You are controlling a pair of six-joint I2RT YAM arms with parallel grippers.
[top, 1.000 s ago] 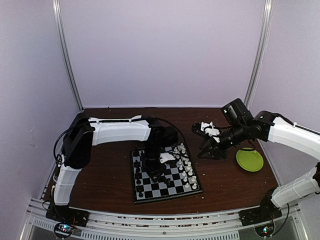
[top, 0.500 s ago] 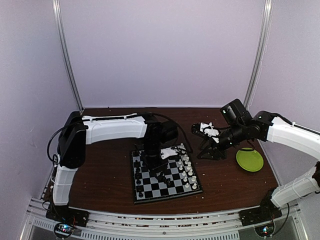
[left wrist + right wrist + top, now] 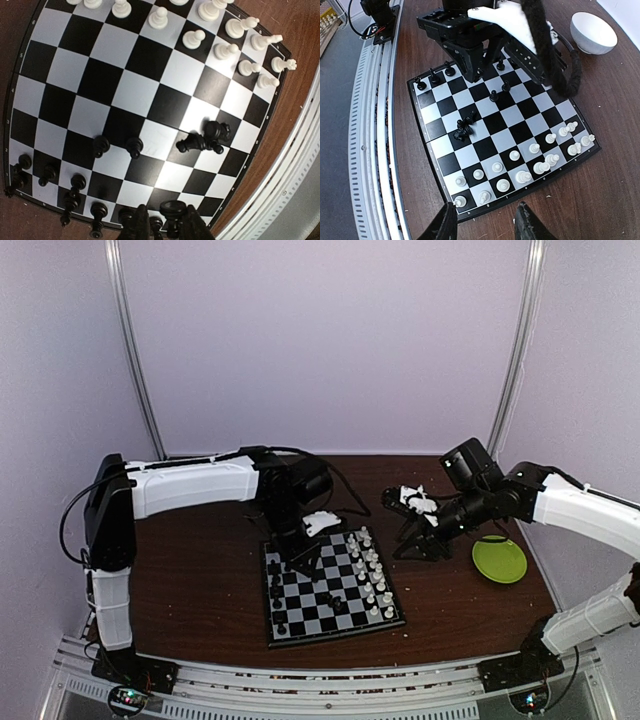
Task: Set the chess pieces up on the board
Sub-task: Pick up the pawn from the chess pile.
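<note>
Moved: the left gripper (image 3: 303, 560) has drawn back from the middle of the board (image 3: 310, 618) to its far left part. The left arm's elbow has swung out toward the left edge of the tabletop (image 3: 200, 580). The right arm sits much as before.
Left gripper: it hangs over the black back rows, fingers close together, with a black piece (image 3: 172, 209) standing between the tips. Whether they actually clamp it cannot be told.
Right gripper (image 3: 482, 225): it hovers just off the board's right edge, jaws well apart, nothing between them.
Board: flat on the tabletop, near the middle of its near edge, slightly skewed.
White pieces (image 3: 370, 570): standing in two rough rows along the board's right side.
Black pieces (image 3: 278, 592): strung along the board's left side, with two pawns (image 3: 134, 146) a square further in.
Toppled pieces (image 3: 202, 140): two black ones lying on their sides, touching each other, on the board's near half between the two camps.
Green plate (image 3: 499, 560): toward the tabletop's right edge, near the right gripper.
White bowl (image 3: 592, 32): on the tabletop, off the board's far left corner.
</note>
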